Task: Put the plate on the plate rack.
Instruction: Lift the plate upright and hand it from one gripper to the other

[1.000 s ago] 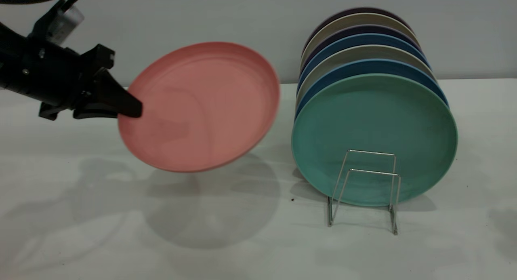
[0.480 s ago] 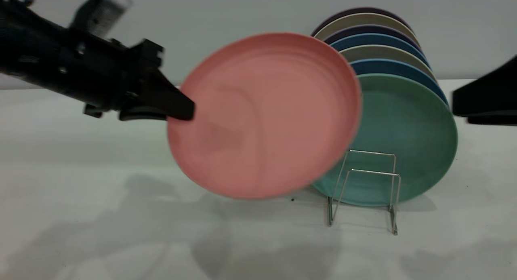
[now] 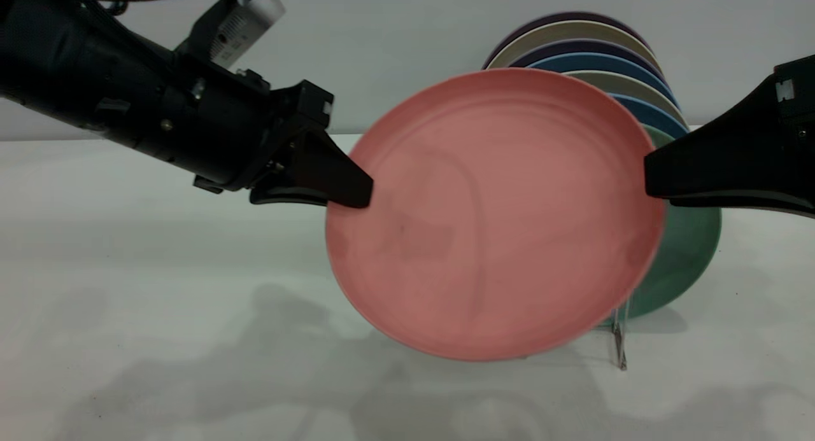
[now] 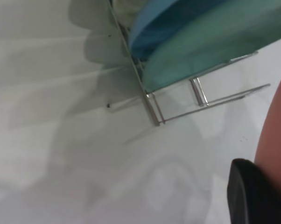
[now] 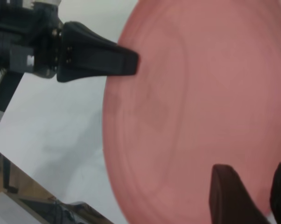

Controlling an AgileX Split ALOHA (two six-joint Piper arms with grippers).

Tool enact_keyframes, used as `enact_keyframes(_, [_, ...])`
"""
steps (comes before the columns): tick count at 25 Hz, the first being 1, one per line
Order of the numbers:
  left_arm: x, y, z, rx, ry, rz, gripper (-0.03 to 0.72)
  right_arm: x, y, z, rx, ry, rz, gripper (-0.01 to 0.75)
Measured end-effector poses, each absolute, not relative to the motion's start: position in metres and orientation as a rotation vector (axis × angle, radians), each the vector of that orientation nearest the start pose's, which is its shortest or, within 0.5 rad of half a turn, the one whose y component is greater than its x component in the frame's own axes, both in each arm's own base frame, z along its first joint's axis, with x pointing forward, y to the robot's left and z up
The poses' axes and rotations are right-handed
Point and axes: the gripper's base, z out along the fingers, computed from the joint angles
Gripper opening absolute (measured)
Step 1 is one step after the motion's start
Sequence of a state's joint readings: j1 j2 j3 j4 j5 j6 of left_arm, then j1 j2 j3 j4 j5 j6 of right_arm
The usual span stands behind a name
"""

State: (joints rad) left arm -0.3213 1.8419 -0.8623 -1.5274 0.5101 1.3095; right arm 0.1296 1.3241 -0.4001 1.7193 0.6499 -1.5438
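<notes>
The salmon-pink plate (image 3: 503, 218) hangs tilted in the air in front of the plate rack (image 3: 619, 345) and hides most of it. My left gripper (image 3: 356, 196) is shut on the plate's left rim. My right gripper (image 3: 652, 177) is at the plate's right rim, open, with both fingers on the near side of the plate. In the right wrist view the plate (image 5: 201, 93) fills the picture, with my right gripper (image 5: 252, 186) near and the left gripper (image 5: 131, 63) on the far rim. The left wrist view shows the rack's wire base (image 4: 152, 105) and the plate's edge (image 4: 276, 135).
A teal-green plate (image 3: 691, 256) stands foremost in the rack, with blue (image 3: 592, 62), beige and dark plates lined up behind it. The teal plate also shows in the left wrist view (image 4: 210, 42). The white table (image 3: 159, 339) runs left and forward.
My left gripper has carried the pink plate to the right, from left of the rack to in front of it. My right gripper has come in from the right to the plate's right rim.
</notes>
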Motion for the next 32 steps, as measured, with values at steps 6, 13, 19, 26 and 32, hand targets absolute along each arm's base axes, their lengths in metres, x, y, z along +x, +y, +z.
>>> enact_keyframes(6, [0.301,-0.155,0.14,0.388,2.497,-0.865,0.018,0.199,0.08,0.186,-0.239,2.276,0.895,0.239])
enact_keyframes(13, [0.301,-0.155,0.14,0.388,2.497,-0.859,0.018,0.201,0.074,0.181,-0.247,2.314,0.786,0.277])
enact_keyframes(19, [0.301,-0.155,0.14,0.392,2.496,-0.862,0.018,0.201,0.074,0.181,-0.245,2.316,0.779,0.318])
enact_keyframes(26, [0.3,-0.158,0.143,0.394,2.478,-0.922,0.018,0.204,0.081,0.168,-0.231,2.344,0.908,0.321])
enact_keyframes(32, [0.3,-0.159,0.143,0.394,2.47,-0.935,0.018,0.211,0.089,0.145,-0.257,2.392,1.038,0.318])
